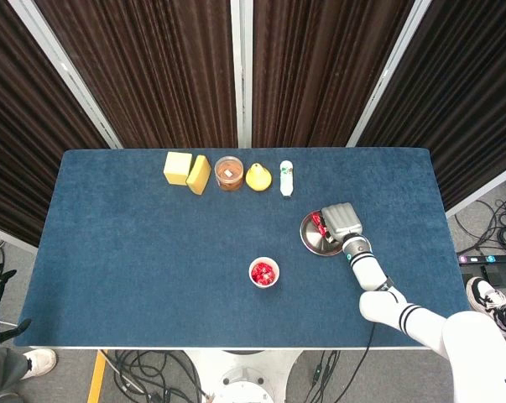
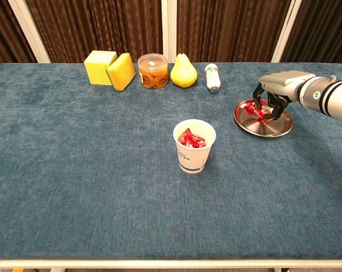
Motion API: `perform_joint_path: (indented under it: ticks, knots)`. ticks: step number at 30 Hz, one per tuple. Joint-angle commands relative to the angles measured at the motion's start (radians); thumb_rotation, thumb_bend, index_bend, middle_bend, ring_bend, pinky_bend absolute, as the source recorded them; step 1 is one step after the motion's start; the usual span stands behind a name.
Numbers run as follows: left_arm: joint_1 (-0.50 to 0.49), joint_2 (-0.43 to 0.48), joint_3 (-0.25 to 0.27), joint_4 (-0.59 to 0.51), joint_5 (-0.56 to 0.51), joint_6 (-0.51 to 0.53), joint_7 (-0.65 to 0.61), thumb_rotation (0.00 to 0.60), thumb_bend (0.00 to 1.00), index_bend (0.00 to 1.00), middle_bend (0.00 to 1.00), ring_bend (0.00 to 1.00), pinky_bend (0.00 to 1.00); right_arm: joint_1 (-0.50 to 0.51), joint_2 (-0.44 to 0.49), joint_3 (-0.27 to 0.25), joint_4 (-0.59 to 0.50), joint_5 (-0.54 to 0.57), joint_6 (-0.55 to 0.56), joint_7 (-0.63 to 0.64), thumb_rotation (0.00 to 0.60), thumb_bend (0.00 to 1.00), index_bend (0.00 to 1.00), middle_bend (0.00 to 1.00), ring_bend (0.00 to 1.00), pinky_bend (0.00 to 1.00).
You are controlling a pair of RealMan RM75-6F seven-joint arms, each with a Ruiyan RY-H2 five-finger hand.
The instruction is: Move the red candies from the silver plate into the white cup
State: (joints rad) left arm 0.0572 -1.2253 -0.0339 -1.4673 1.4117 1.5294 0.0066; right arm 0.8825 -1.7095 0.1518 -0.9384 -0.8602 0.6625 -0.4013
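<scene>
Chest view shows right robot hand [image 2: 271, 101] bent down over plate [image 2: 273, 129], fingertips curled together round red candies [image 2: 253, 110] at the plate's far left edge; looks clamped on them, though how firm cannot be told. Reaches in from the right, forearm roughly level, palm down, fingers hooked under, probably so the candies can be lifted straight up off the shallow dish. Cup [image 2: 194, 145] stands well apart to the left, nearer the front, already holding some red candies, so likely mid-task with another load being gathered. Head view confirms the same: right robot hand [image 1: 340, 222] covering the plate's [image 1: 310, 238] far side, cup [image 1: 264, 273] closer to the table [image 1: 135, 252] front. Left robot hand seen only in head view, at the left edge.
</scene>
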Motion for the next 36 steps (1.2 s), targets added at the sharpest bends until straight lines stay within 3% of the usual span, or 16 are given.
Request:
perform_joint_path:
  ticks: [1,10,15,21,36]
  knots:
    - [0.0,-0.001,0.0,0.002,0.0,-0.001,-0.001,0.6,0.0,0.22,0.17,0.14,0.16,-0.01,0.028,0.013,-0.052,-0.027,0.029,0.025,0.6,0.35,0.63,0.98,1.0,1.0]
    - [-0.002,0.002,-0.001,-0.006,0.008,0.004,0.007,0.6,0.0,0.22,0.17,0.14,0.16,-0.06,0.284,0.061,-0.519,-0.226,0.131,0.179,0.6,0.35,0.63,0.98,1.0,1.0]
    - [-0.004,0.006,-0.004,-0.018,0.012,0.011,0.017,0.6,0.0,0.22,0.17,0.14,0.16,-0.068,0.358,0.044,-0.678,-0.345,0.136,0.24,0.6,0.34,0.63,0.98,1.0,1.0]
    - [-0.006,0.007,-0.004,-0.022,0.014,0.009,0.018,0.6,0.0,0.22,0.17,0.14,0.16,-0.048,0.352,0.017,-0.72,-0.403,0.1,0.27,0.6,0.33,0.6,0.98,1.0,1.0]
    - [0.003,-0.001,-0.001,-0.005,0.01,0.014,0.002,0.6,0.0,0.22,0.17,0.14,0.16,-0.005,0.274,-0.012,-0.676,-0.375,0.07,0.224,0.6,0.33,0.55,0.98,1.0,1.0]
